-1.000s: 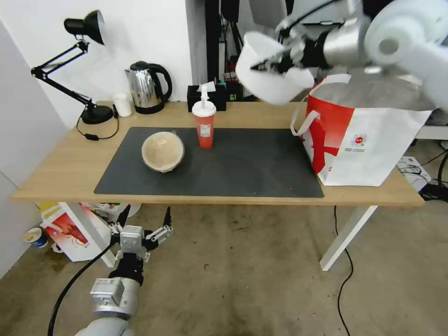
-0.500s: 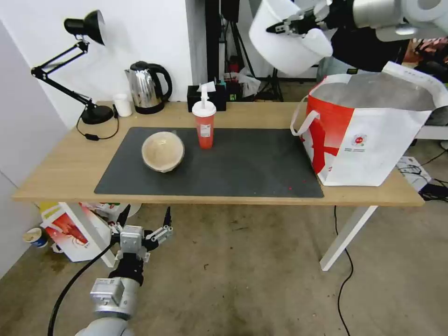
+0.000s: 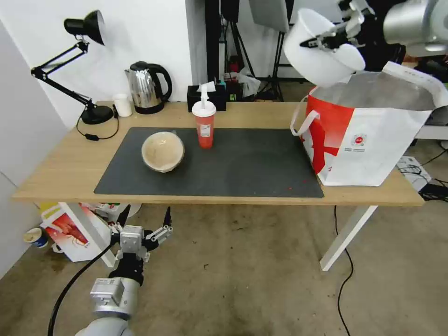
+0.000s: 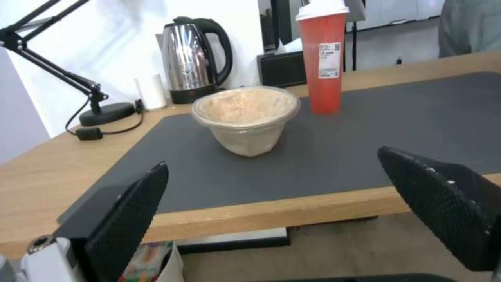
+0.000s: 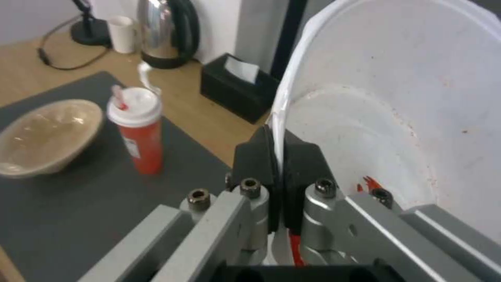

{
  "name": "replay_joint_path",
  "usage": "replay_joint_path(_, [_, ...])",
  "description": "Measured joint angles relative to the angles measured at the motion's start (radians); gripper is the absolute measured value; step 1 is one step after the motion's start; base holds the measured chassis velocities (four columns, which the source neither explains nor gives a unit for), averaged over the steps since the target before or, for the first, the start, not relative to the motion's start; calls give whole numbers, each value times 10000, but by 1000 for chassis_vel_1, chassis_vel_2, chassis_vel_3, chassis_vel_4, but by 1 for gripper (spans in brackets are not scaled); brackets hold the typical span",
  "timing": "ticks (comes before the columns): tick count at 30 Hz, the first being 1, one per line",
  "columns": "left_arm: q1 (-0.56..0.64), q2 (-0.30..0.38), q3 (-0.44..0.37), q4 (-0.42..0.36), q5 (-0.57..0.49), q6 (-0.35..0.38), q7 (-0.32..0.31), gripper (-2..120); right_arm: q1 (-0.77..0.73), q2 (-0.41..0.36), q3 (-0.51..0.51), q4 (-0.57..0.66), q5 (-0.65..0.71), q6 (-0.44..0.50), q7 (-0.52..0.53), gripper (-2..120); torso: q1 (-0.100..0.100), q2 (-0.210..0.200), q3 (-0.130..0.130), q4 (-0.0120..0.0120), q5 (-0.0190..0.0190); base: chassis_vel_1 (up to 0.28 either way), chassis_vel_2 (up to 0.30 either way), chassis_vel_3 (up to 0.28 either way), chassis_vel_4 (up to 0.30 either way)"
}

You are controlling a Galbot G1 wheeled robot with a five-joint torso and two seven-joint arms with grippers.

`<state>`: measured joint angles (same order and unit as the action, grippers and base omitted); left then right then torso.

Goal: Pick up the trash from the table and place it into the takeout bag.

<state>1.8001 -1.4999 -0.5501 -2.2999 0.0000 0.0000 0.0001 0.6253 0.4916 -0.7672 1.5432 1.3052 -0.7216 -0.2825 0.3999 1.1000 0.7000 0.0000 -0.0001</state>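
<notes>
My right gripper [image 3: 326, 41] is shut on the rim of the large white plastic bowl [image 3: 322, 49], which hangs tilted above the back left corner of the takeout bag [image 3: 368, 135]. In the right wrist view the fingers [image 5: 271, 152] pinch the bowl's wall [image 5: 397, 98], with red scraps inside. The tan paper bowl [image 3: 163, 150] and the red cup [image 3: 204, 122] with lid and straw stand on the dark mat [image 3: 242, 163] of the table [image 3: 60, 172]. My left gripper [image 3: 144, 221] hangs open in front of the table's front edge, facing the tan bowl [image 4: 245, 117].
A desk lamp [image 3: 70, 60], a small white cup [image 3: 122, 105], a kettle [image 3: 147, 86] and a black tissue box [image 3: 205, 95] line the table's back. A smaller red-white bag [image 3: 70, 231] sits on the floor under the left end. Cables lie on the floor at right.
My right gripper has carried the white bowl to the right, from above the table's back to over the takeout bag's edge. The left arm has not moved.
</notes>
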Motion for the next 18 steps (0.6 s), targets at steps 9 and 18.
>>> replay_joint_path(9, [0,0,0,0,0,0,0,100,-767,-444,403,-131,-347,-1,-125,0,0,0,0,0,1,0,0,0,0])
replay_joint_path(18, [0,0,0,0,0,0,0,100,-2275,-946,1552,-157,-700,-1,-197,0,0,0,0,-1,2,0,0,0,0])
